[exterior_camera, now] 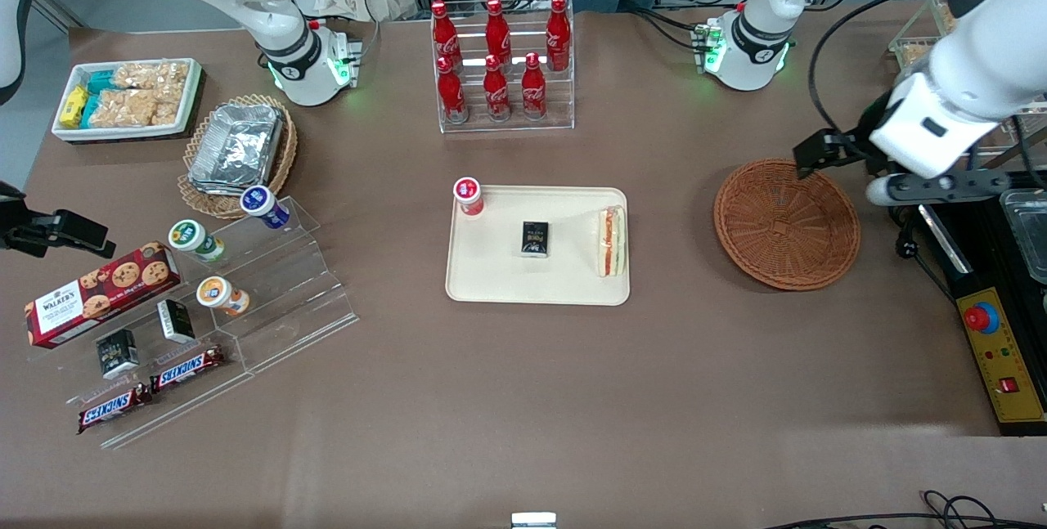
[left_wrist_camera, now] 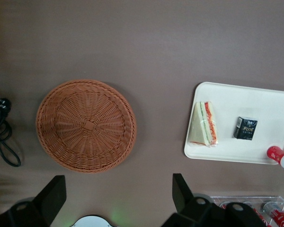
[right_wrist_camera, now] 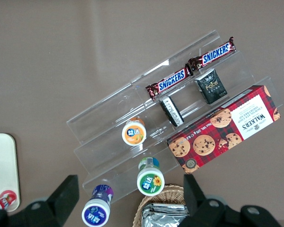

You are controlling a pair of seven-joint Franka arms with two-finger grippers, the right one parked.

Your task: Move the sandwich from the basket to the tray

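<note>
While the sandwich lies on the tray, the task reads as not done.
Front view: sandwich [exterior_camera: 611, 241] on the cream tray [exterior_camera: 499, 288], long axis running toward the camera; wicker basket [exterior_camera: 787, 223] empty; gripper [exterior_camera: 810, 154] high above the basket's rim.
Left wrist view: gripper [left_wrist_camera: 118, 195] spread wide, holding nothing; basket [left_wrist_camera: 86, 125] nearer it than sandwich [left_wrist_camera: 205, 124] on tray [left_wrist_camera: 265, 151].
Right wrist view: neither shows.

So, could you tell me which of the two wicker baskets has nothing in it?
The reddish-brown basket beneath the pincer; the tan wicker basket holds foil trays.
</note>
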